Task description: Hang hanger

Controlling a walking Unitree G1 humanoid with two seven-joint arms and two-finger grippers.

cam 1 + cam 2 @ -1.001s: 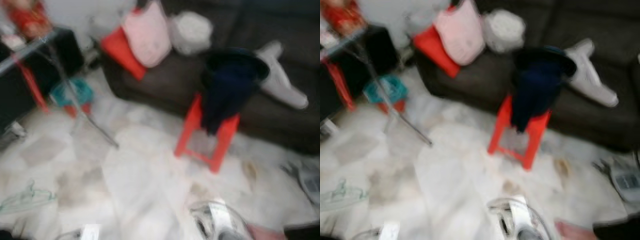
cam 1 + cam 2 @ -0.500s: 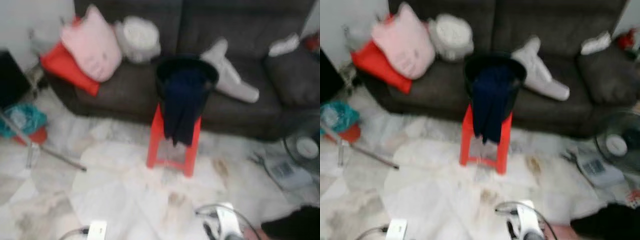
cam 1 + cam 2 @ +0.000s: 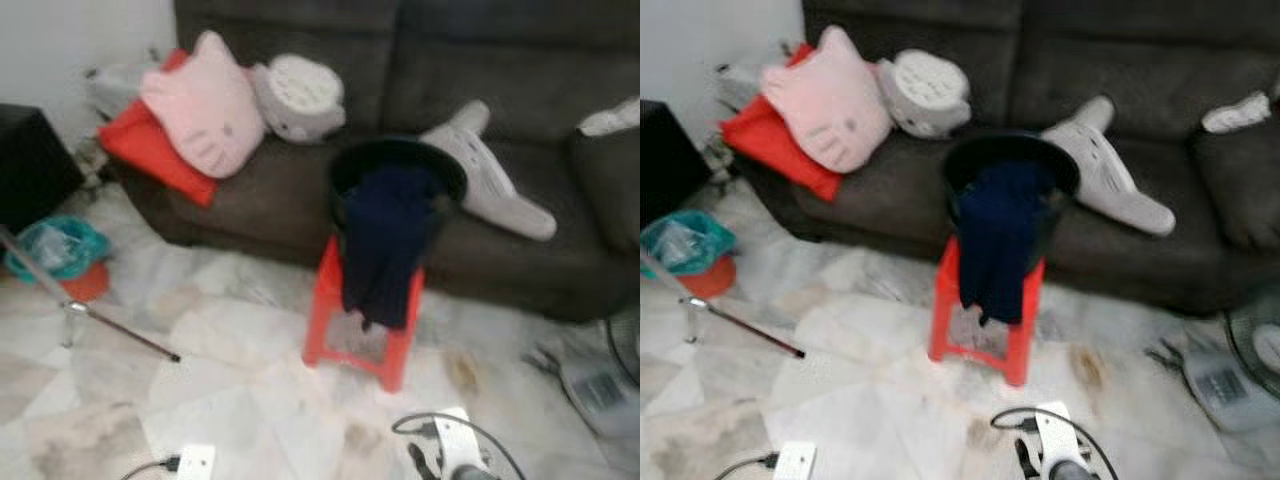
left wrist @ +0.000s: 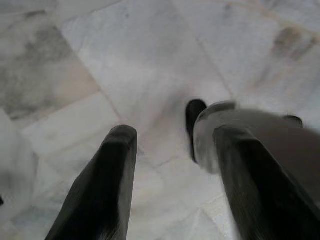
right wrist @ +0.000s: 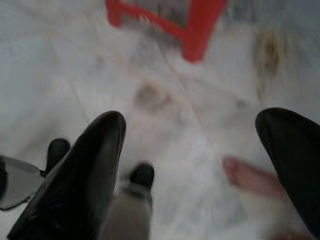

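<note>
**No hanger in hand, none in sight**

Nearest, both arms hang low over the pale marbled tile floor [image 4: 125, 75]. The left gripper [image 4: 175, 150] has its two black fingers spread wide with nothing between them; the right gripper [image 5: 195, 135] is likewise spread and empty, a corner of the bright red plastic stool [image 5: 165, 20] beyond its tips.

Each arm carries a white block with a black cable [image 3: 792, 459]. Further out, the stool carries a round black tub [image 3: 398, 175] with a dark navy garment [image 3: 385, 250] spilling down its front. A thin metal leg of a stand rests on the tiles to the left, near a teal plastic basket [image 3: 55, 245].

Farthest is the dark grey fabric sofa [image 3: 520, 90], holding a pink cat-face cushion [image 3: 205, 120], a red cushion [image 3: 150, 155] and a white shark plush [image 3: 490, 180].

The hanger itself cannot be made out here. The sensible step, as I judge it, is to search first: turn slowly, so the view stays sharp, and check the tub and the floor to the left before reaching.

No readable writing or brand is visible.
</note>
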